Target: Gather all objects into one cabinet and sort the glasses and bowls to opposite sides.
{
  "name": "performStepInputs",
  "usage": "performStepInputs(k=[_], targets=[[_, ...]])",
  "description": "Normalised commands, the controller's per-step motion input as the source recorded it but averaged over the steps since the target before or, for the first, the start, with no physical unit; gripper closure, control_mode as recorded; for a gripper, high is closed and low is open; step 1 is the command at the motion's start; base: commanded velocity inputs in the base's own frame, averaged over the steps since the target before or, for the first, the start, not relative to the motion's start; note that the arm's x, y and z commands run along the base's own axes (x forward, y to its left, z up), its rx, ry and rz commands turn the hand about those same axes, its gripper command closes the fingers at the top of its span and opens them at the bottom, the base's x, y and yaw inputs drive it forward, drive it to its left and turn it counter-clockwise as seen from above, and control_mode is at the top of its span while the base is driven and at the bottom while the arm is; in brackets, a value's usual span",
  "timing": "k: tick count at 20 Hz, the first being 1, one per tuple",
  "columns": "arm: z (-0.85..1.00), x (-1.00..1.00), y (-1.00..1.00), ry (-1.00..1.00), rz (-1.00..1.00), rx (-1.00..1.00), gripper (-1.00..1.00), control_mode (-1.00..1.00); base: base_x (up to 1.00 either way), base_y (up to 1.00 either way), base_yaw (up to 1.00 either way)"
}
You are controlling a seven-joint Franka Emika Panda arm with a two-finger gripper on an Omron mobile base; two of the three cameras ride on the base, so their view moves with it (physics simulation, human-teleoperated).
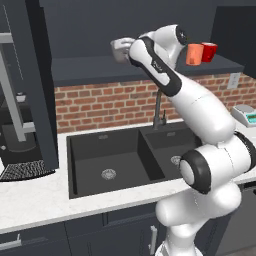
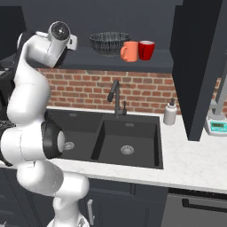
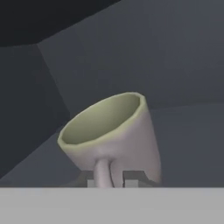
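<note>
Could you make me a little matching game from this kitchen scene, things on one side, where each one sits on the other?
Things:
1. beige mug
2. patterned bowl
3. red mug
4. soap bottle

Places:
A. on the counter, right of the sink
B. on the shelf, just right of the orange cup
C. handle pinched in the gripper
D. on the shelf, left of the orange cup

Pairs: 1-C, 2-D, 3-B, 4-A

Matt beige mug (image 3: 114, 131); glossy red mug (image 2: 146, 49); rough brick wall (image 2: 146, 95); speckled stone-look counter (image 2: 186, 164); matt black sink (image 2: 128, 142).
</note>
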Motion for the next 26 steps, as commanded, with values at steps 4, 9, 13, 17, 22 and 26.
performStepInputs(k=[4,9,13,17,22,26], targets=[[0.11,-0.98,-0.19,-0.10,-0.01,0.01,1.00,-1.00,0.00,0.00,0.00],[0.19,-0.77,-0.38,-0.09,-0.11,0.01,1.00,-1.00,0.00,0.00,0.00],[0.26,-0.71,-0.32,-0.06,-0.16,0.03,1.00,-1.00,0.00,0.00,0.00],[0.29,-0.65,-0.43,0.00,-0.19,0.12,1.00,-1.00,0.00,0.00,0.00],[0.21,-0.54,-0.62,0.03,-0.23,0.20,1.00,-1.00,0.00,0.00,0.00],[0.13,-0.49,-0.74,0.14,-0.27,0.21,1.00,-1.00,0.00,0.00,0.00]])
